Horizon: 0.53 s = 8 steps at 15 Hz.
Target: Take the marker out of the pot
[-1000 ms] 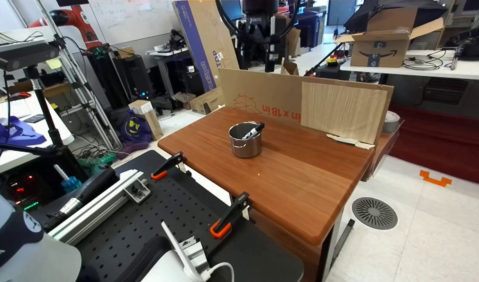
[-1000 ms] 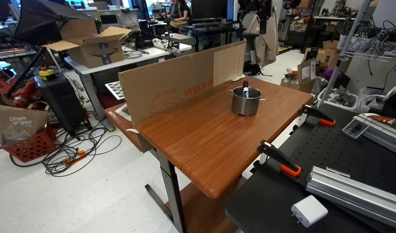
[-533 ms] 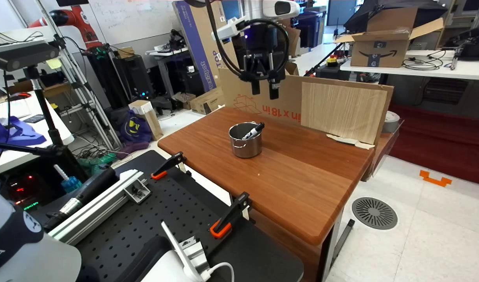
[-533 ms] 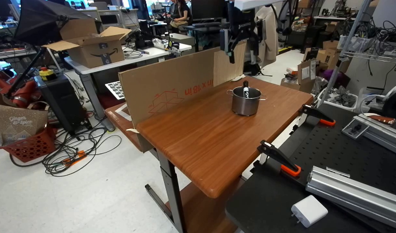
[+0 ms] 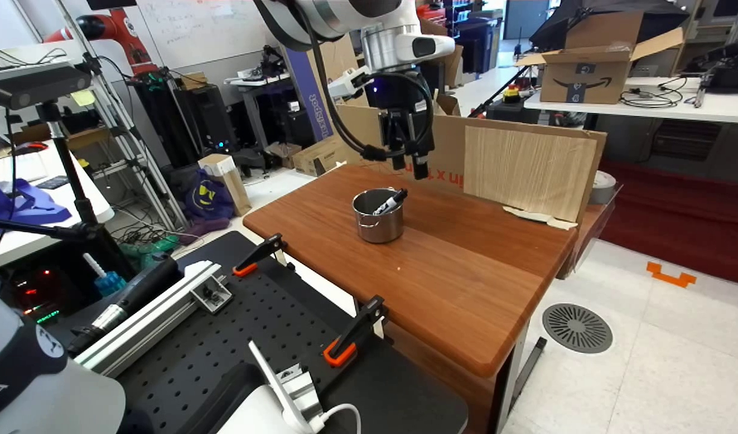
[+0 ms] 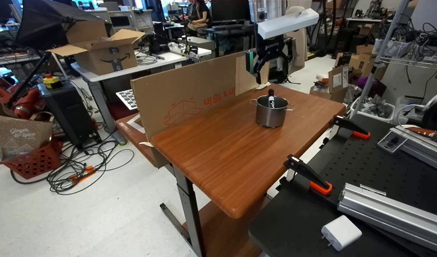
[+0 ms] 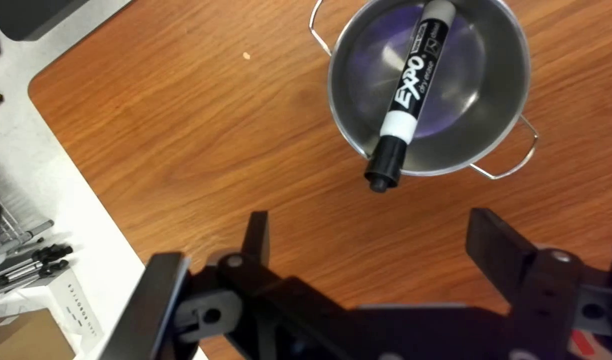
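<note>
The pot (image 5: 378,228) is a silvery metal pot with thin wire side handles, standing upright on the wooden table; it also shows in an exterior view (image 6: 270,117) and in the wrist view (image 7: 506,85). The marker (image 7: 411,87) is black with a white band and grey end. It leans in the pot, its black cap sticking out over the rim, as both exterior views show (image 5: 391,202) (image 6: 271,100). My gripper (image 7: 370,214) is open and empty, fingers wide apart. In both exterior views the gripper (image 5: 410,168) (image 6: 272,80) hangs above and behind the pot, touching nothing.
A cardboard panel (image 5: 529,172) stands along the table's (image 5: 453,271) back edge. Two black and orange clamps (image 5: 354,331) (image 5: 259,254) sit at the front edge, beside a black perforated board (image 5: 272,313).
The arm has come down into view from above. My gripper has lowered toward the pot and stays open. The pot and the marker have not moved.
</note>
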Available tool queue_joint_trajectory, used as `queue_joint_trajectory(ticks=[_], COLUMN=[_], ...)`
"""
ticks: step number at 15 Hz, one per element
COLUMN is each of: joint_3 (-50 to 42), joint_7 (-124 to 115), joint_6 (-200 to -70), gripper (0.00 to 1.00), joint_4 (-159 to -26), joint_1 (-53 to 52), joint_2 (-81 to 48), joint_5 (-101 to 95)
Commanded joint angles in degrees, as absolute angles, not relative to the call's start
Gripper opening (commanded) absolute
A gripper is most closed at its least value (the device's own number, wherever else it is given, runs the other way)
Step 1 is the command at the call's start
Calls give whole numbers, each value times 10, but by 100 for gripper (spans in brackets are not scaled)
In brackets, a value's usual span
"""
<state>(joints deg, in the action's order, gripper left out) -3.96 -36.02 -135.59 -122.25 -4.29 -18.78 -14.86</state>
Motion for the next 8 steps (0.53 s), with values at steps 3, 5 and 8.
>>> queue_joint_trajectory(ticks=[3,5,8], joint_3=[-61,-65,-67], joint_7=[-397,-404,-401], joint_6=[-1422,-1440,-1451], gripper=[100,100,100], joint_4=[-1254,-1255,-1249], joint_1=[-63,-67,-69], joint_2=[-197,-205,-216], joint_5=[-177,-179,-176])
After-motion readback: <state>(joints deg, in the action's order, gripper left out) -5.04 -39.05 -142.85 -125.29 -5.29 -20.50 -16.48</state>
